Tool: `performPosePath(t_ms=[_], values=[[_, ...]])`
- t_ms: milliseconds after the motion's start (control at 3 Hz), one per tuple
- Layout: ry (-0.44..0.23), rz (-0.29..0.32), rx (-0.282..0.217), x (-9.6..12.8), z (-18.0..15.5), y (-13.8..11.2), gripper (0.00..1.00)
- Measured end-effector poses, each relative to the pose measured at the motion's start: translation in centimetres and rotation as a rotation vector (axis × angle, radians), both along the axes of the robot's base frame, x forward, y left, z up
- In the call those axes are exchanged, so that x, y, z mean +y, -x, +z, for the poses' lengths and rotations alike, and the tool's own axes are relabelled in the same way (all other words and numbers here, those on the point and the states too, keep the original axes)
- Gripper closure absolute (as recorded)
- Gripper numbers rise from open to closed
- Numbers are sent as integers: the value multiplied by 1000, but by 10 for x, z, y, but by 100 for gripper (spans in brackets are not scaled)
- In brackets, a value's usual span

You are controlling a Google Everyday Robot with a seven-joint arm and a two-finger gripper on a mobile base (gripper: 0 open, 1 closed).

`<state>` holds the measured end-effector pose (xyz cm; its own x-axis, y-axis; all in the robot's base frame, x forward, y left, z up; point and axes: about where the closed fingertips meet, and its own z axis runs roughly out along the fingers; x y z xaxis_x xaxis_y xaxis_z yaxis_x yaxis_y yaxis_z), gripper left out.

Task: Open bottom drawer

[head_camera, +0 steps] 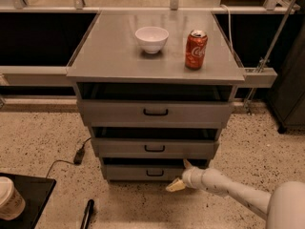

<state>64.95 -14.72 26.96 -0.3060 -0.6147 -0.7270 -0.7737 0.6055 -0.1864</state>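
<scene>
Counts: 3 drawers, namely top drawer (155, 112), middle drawer (155, 148) and bottom drawer (138, 172). 1 white bowl (151, 38). 1 red soda can (196, 49). 1 gripper (181, 174), fingers spread, at 3 o'clock of the bottom drawer's handle. 1 paper cup (9, 198), frame 8 o'clock. 1 floor cable (71, 159).

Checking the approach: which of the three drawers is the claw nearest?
The bottom drawer, lowest of the three. The claw sits open at its right end, below the middle drawer and the top drawer.
</scene>
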Motion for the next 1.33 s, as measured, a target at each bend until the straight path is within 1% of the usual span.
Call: performPosePath(t_ms=[333,667,1000,1333], values=[[19,-11,21,-1,-4,-2,0],[-51,-83,89,-29,-34,-3,0],[-51,-82,90,-29,-34,-3,0],[-7,-75,104,-24,-37,-6,0]])
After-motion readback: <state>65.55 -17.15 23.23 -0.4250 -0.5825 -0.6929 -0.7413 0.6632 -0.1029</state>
